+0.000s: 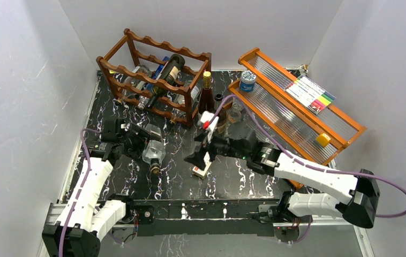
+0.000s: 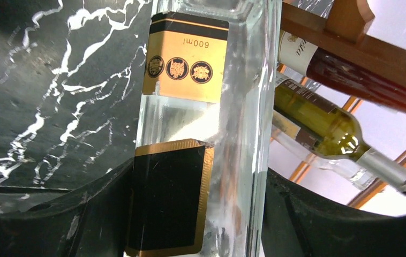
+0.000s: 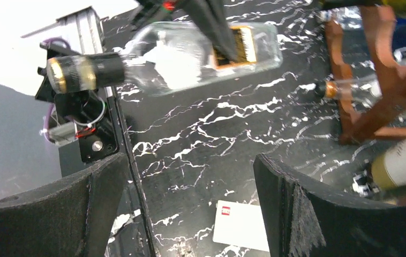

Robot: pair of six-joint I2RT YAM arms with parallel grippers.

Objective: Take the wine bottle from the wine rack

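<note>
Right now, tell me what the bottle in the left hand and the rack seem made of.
Bottle: likely glass, a clear, glossy, see-through body with sharp highlights. Wine rack: apparently wood, reddish-brown, with a smooth stained finish and shaped scalloped rails.

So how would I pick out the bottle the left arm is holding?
Find the dark wooden wine rack at the back left. Just in front of it, a clear bottle lies sideways in the left arm's jaws. It alone is gripped, and it wears gold and black labels.
</note>
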